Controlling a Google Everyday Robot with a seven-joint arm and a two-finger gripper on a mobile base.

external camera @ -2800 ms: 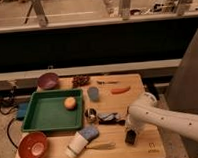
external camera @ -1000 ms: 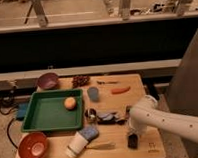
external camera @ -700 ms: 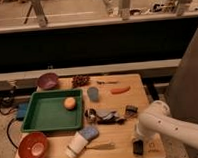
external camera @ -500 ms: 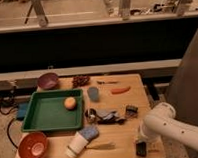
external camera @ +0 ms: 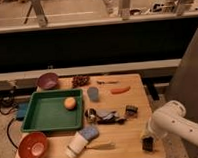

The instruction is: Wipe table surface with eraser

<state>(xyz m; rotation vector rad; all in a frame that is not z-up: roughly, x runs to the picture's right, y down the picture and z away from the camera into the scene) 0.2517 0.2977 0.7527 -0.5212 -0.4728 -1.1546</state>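
Note:
The light tan table surface (external camera: 126,137) fills the middle of the camera view. My gripper (external camera: 148,141) hangs from the white arm at the table's front right corner, pointing down. It is shut on the eraser (external camera: 148,146), a small black block, and holds its lower end against the wood close to the front edge. The fingers themselves are pale and stand out against the block.
On the left are a green tray (external camera: 44,116) holding an orange (external camera: 69,103), a purple bowl (external camera: 47,81) and a red bowl (external camera: 33,146). A white cup (external camera: 75,145), blue-grey pad (external camera: 88,131), fork (external camera: 102,146), dark clutter (external camera: 108,116), dark clip (external camera: 130,110), blue cup (external camera: 93,94) and carrot (external camera: 120,90) lie mid-table.
The gripper and the black block have slid right and toward the front edge, from the table's front middle-right to its front right corner. Nothing else has moved.

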